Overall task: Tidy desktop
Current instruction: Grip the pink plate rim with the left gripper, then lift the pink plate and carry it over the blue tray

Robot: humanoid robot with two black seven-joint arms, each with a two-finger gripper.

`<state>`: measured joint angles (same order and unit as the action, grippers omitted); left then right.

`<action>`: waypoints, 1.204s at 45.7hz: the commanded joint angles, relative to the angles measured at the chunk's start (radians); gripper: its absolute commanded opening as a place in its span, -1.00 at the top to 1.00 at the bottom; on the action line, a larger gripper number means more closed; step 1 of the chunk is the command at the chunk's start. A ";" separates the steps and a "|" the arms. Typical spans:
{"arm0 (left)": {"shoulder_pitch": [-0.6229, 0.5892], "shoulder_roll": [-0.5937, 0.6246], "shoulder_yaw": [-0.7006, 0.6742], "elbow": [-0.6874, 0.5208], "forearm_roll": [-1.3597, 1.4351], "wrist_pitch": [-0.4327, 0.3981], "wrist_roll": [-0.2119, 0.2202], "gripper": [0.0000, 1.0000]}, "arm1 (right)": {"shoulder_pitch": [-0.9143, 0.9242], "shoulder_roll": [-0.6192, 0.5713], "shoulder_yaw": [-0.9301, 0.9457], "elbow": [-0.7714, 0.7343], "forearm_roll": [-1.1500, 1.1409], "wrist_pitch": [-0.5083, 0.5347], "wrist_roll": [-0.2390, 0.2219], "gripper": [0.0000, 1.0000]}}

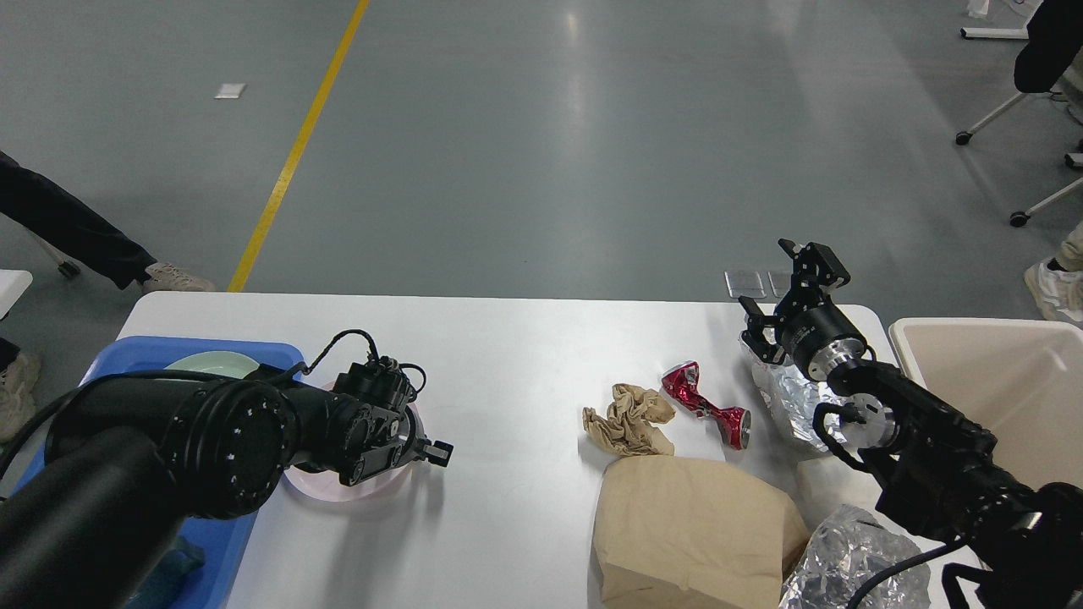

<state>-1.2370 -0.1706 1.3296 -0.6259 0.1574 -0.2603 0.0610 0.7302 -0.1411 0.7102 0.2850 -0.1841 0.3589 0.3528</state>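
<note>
The white desktop holds litter on its right half: a crumpled brown paper, a crushed red can, crinkled foil and a large brown paper bag. My left gripper is low over the desktop's left part, shut on the rim of a pink plate, which lies mostly hidden under my wrist beside the blue tray. My right gripper is open and empty, raised above the foil near the far right edge.
A pale green plate lies in the blue tray. A beige bin stands off the desktop's right end. A second foil wad lies at the near right by my right arm. People's legs and chair wheels stand on the floor beyond.
</note>
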 commanded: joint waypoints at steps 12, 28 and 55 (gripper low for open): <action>-0.084 0.002 -0.017 0.002 -0.122 -0.204 0.000 1.00 | 0.000 0.000 0.000 -0.001 0.000 0.000 0.000 -1.00; -0.258 0.091 -0.177 -0.008 -0.168 -0.546 0.003 1.00 | 0.000 0.000 0.000 -0.001 0.000 0.000 -0.001 -1.00; -0.483 0.316 -0.135 -0.024 -0.182 -0.700 0.000 1.00 | 0.000 0.000 0.000 -0.001 0.000 0.000 0.000 -1.00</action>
<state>-1.7146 0.0858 1.1414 -0.6503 -0.0247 -0.9598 0.0629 0.7302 -0.1411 0.7102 0.2851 -0.1840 0.3589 0.3528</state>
